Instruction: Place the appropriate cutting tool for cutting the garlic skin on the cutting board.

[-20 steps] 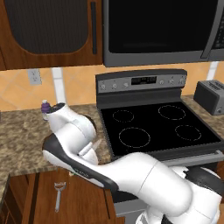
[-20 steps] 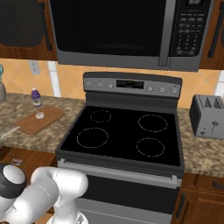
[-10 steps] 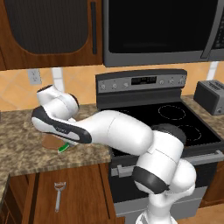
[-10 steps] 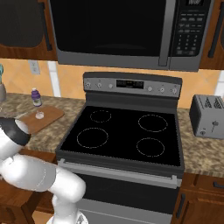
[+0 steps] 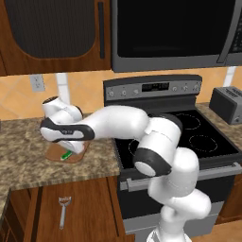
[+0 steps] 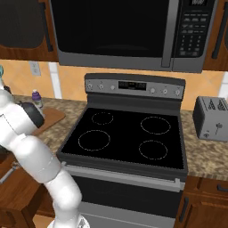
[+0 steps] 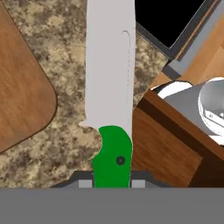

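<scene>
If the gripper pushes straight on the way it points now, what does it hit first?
Likely the granite counter: in the hand view the gripper points down at it, knife leading, so the blade would touch first. The cutting board lies off to one side. Depth unclear.

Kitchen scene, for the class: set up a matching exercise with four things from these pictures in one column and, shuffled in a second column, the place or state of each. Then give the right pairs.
Column one:
1. knife
2. cutting board
3. toaster
4. grey utensil

Column two:
A. on the counter to the right of the stove
B. hanging on the cabinet front below the counter
C. held by its green handle in the pincer
D. lying flat on the granite counter left of the stove

Pairs: 1-C, 2-D, 3-A, 4-B
</scene>
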